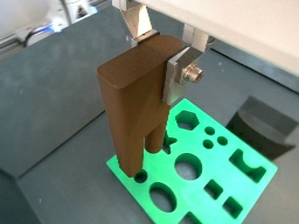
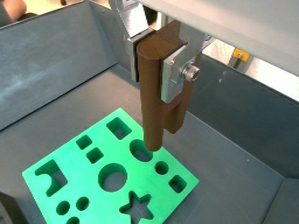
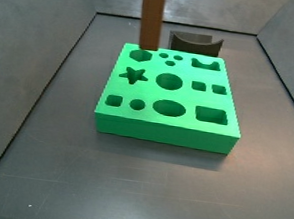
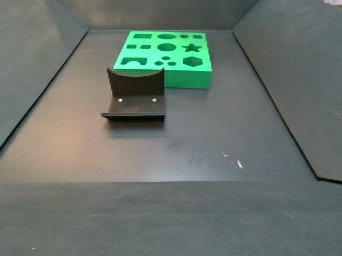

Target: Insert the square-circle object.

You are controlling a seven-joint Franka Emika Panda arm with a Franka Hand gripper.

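Note:
My gripper (image 1: 159, 54) is shut on the top of the square-circle object (image 1: 132, 105), a tall brown bar held upright with its two prongs pointing down; both also show in a wrist view, the gripper (image 2: 158, 58) and the bar (image 2: 156, 92). The prongs hang just over one edge of the green block (image 1: 222, 179), next to a small round hole (image 1: 140, 178). In a side view the bar (image 3: 151, 16) stands over the back left corner of the green block (image 3: 170, 109), by the hexagon hole. Whether the prongs touch the block I cannot tell. The gripper is out of both side views.
The dark fixture (image 3: 196, 42) with a curved notch stands on the floor just behind the green block; it also shows in a side view (image 4: 135, 95) and a wrist view (image 1: 264, 128). Grey walls (image 3: 61, 10) enclose the dark floor on all sides.

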